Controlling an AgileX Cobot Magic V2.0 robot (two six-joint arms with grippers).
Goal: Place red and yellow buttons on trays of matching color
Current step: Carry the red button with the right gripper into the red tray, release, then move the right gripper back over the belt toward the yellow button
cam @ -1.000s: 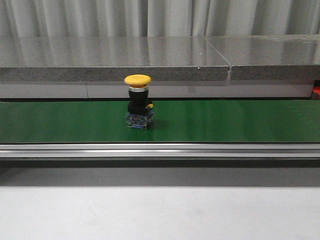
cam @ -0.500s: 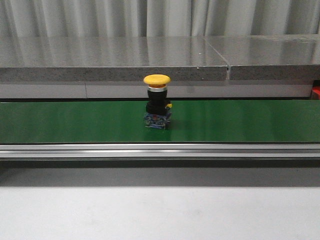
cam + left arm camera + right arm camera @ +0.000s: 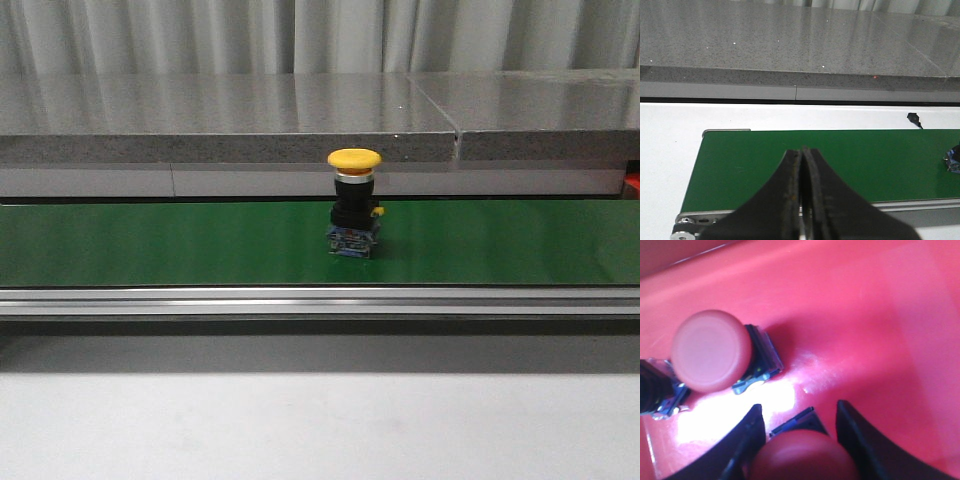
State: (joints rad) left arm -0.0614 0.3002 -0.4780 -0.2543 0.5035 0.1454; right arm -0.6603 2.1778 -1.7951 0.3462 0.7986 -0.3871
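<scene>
A yellow button [image 3: 354,205] with a black body and blue base stands upright on the green conveyor belt [image 3: 150,245], a little right of centre. Neither gripper shows in the front view. My left gripper [image 3: 801,151] is shut and empty above the belt's left end [image 3: 740,160]; a sliver of the button's base [image 3: 954,159] shows at that view's edge. My right gripper [image 3: 797,410] is open over the red tray [image 3: 865,315], its fingers on either side of a red button [image 3: 800,455] that rests in the tray. No yellow tray is in view.
Another red button [image 3: 710,350] stands upright in the red tray, with a third button's black body [image 3: 652,390] beside it. A grey stone ledge [image 3: 300,110] runs behind the belt. A metal rail [image 3: 320,300] edges the belt's front. A red sliver [image 3: 633,185] shows at far right.
The yellow button has travelled to the right along the belt, from left of centre to right of centre, still upright.
</scene>
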